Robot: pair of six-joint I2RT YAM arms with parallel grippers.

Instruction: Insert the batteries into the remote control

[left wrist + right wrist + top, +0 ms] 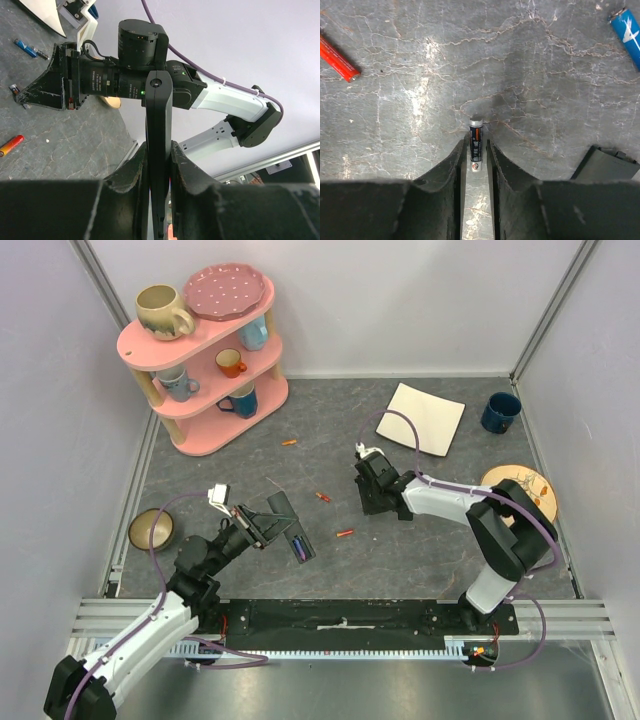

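Observation:
My left gripper (262,525) is shut on the remote control (297,540), a slim black bar. It holds the bar above the table with the recess up. In the left wrist view the remote (159,130) stands edge-on between the pads. My right gripper (373,502) points down at the table, opening around a black-and-orange battery (476,142) at its fingertips. Loose batteries lie on the table: an orange one (289,442), a red-orange one (322,497) and a red one (345,533). The right wrist view shows a red battery (337,57) and a blue one (630,32).
A pink shelf (205,350) with mugs stands far left. A white square plate (425,418), a dark blue mug (500,412) and a wooden plate (520,490) are at the right. A bowl (152,530) sits at the left edge. A flat black piece (610,162) lies beside my right fingers.

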